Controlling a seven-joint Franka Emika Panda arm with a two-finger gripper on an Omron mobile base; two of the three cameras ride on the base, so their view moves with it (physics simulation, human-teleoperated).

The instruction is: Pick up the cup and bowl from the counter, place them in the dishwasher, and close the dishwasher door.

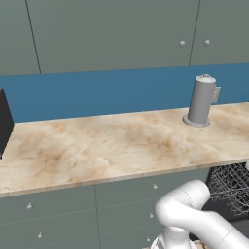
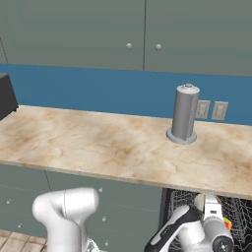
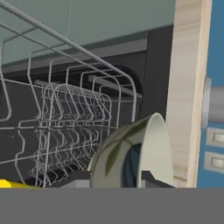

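Bowl held on edge at the open dishwasher, counter above.

In my hand view the bowl [image 3: 131,153] stands on its rim right at the gripper [image 3: 116,179], its hollow facing about nine o'clock, and my fingers are clamped on its lower edge. Behind it, from nine to eleven o'clock, I see the wire rack [image 3: 65,127] inside the dark dishwasher [image 3: 153,74]. The counter [image 3: 188,87] edge runs up the frame at three o'clock. From my right base view the hand sits low at five o'clock, just under the counter's front edge, in front of the rack. A tall grey canister [image 2: 184,114] stands on the counter between two and three o'clock, near two wall sockets [image 2: 211,110].
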